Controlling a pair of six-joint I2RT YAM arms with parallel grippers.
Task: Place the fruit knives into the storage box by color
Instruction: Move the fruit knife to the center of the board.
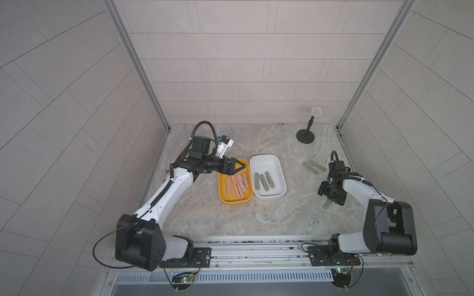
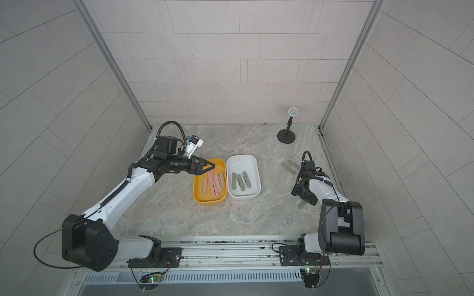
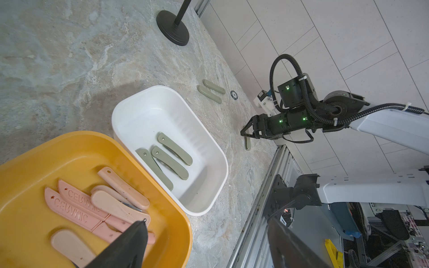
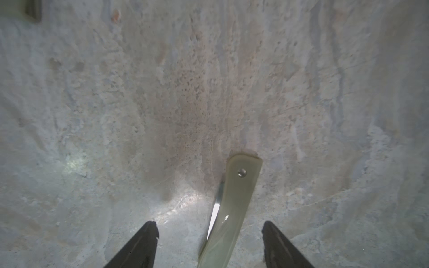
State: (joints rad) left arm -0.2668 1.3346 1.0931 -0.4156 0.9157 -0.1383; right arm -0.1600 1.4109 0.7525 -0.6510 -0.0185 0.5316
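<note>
Several salmon-pink fruit knives lie in the yellow storage box. Three grey-green ones lie in the white storage box beside it. My left gripper hangs open over the yellow box's far end, holding nothing; the left wrist view shows the pink knives beneath its fingertip. On the right, my right gripper stands open low over the table, with a grey-green knife between its fingers, gaps on both sides. Two more grey-green knives lie on the table behind it.
A black stand with a round head is at the back right. A small printed card lies at the table's left edge behind my left arm. The metal rail runs along the front edge.
</note>
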